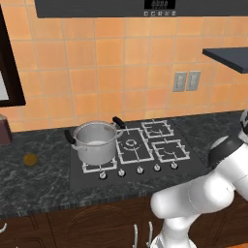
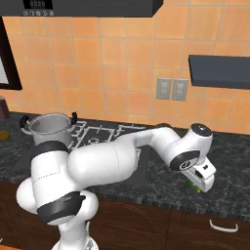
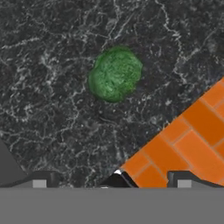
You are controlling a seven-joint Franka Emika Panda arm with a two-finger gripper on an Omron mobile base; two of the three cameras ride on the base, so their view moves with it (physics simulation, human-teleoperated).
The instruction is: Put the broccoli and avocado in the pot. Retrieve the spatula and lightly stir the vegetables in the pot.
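Note:
The broccoli (image 3: 115, 73), a green lump, lies on the dark marble counter right of the stove. A sliver of the broccoli (image 2: 194, 186) peeks out under the hand. My gripper (image 2: 199, 187) hangs just above it, pointing down. In the hand view the gripper (image 3: 111, 183) is open and holds nothing, its dark fingertips (image 3: 39, 181) wide apart. The steel pot (image 1: 96, 140) with black handles stands on the front left burner, and the pot (image 2: 49, 126) is far left of the hand. The orange-brown avocado (image 1: 30, 159) rests on the counter left of the stove. The spatula is out of view.
The black cooktop (image 1: 160, 151) has white grates and a row of knobs along its front. A dark shelf (image 2: 219, 71) juts from the wall above the hand. The counter's front edge runs close to the broccoli, with orange floor tiles (image 3: 192, 131) beyond it.

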